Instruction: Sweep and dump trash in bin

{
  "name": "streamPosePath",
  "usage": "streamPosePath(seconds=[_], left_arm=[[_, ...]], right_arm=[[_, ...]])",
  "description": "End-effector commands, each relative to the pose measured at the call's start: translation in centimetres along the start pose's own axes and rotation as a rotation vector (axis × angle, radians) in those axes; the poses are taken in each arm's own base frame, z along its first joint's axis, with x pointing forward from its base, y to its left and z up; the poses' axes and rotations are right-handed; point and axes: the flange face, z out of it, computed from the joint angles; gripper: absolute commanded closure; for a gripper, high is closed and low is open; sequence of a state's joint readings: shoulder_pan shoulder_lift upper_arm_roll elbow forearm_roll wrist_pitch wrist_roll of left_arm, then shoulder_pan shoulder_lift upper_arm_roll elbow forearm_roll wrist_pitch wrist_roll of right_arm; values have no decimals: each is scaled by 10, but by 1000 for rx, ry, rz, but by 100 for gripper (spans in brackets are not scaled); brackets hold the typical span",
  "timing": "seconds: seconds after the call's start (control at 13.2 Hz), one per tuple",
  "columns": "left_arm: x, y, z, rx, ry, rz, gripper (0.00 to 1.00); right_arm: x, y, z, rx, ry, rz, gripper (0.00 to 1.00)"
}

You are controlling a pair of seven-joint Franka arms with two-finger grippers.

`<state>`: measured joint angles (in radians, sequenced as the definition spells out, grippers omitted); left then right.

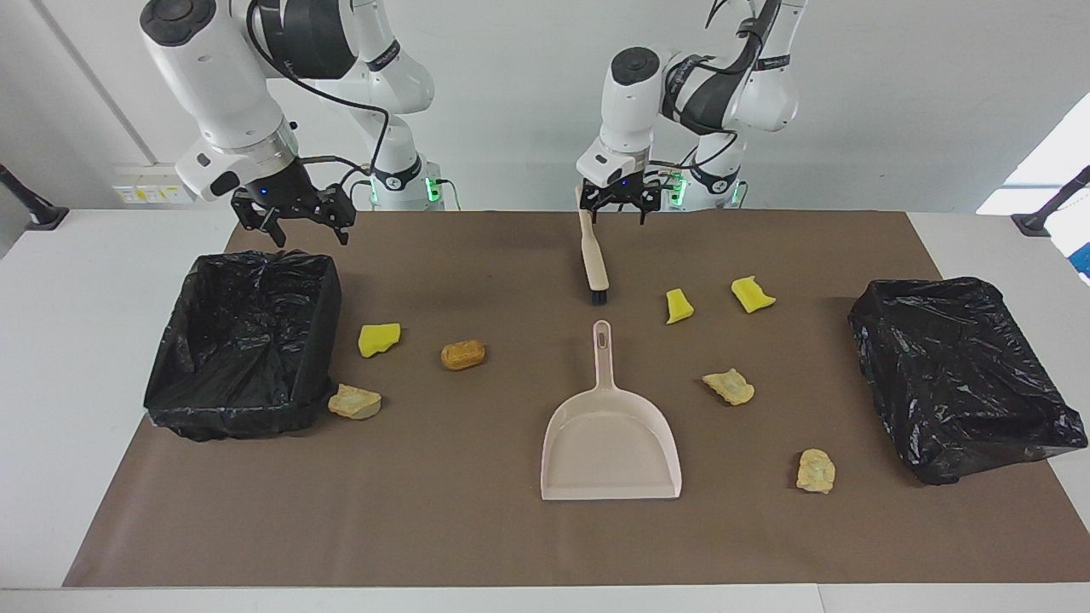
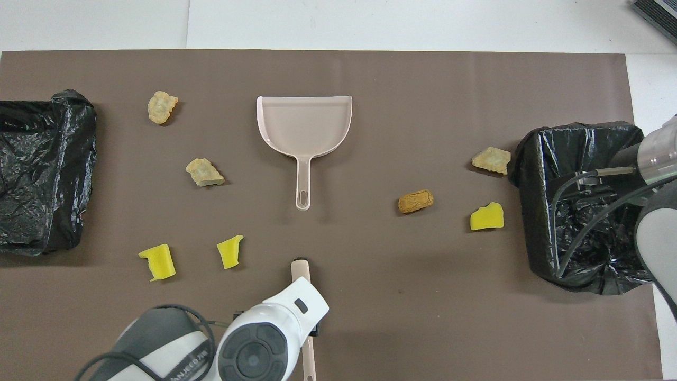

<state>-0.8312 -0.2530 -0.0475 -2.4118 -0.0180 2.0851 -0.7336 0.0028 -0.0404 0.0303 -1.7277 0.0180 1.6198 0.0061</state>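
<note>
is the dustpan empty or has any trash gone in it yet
Empty. The dustpan lies flat on the brown mat with a bare scoop in both views; all seven trash scraps, such as the orange-brown lump, lie on the mat outside it.
</note>
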Motion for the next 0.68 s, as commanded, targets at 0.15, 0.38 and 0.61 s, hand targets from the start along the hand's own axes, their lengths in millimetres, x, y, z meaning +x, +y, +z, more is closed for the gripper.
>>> streamPosePath(seconds=[0.15,0.38,0.61], left_arm=[[-55,21,47,-24,20,-13,0],[-54,28,58,-43,24,-11,0],[-58,27,65,-38,6,-5,6]], right_arm=[[16,-40,17,3,-6,-51,0],[33,-59,40,8,-7,-62,0],[43,-99,60,-4,-5,-65,0]])
